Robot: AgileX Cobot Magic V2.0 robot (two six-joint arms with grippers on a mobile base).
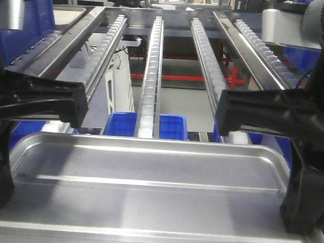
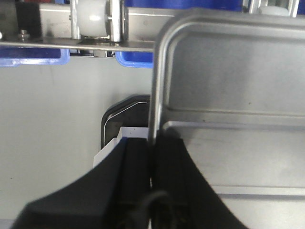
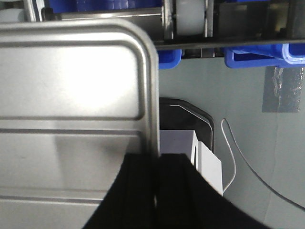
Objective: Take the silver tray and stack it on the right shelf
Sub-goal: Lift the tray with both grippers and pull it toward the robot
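I hold the silver tray (image 1: 148, 165) level between both grippers, just short of the right shelf; two long ribs cross its floor. My left gripper (image 2: 152, 150) is shut on the tray's left rim (image 2: 155, 86), one black finger outside and one inside. My right gripper (image 3: 156, 162) is shut on the right rim (image 3: 152, 95) the same way. In the front view the left gripper (image 1: 2, 167) and right gripper (image 1: 303, 188) flank the tray. The right shelf (image 1: 152, 71) slopes up ahead with its roller rails. Its front end, with a pale roller (image 2: 93, 19), lies just beyond the tray's far edge.
Blue bins (image 1: 120, 123) sit under the shelf behind the tray's far rim. A white box (image 3: 209, 164) on a dark base and a thin cable (image 3: 238, 162) lie on the grey floor below. A red frame (image 1: 181, 77) stands far behind the rails.
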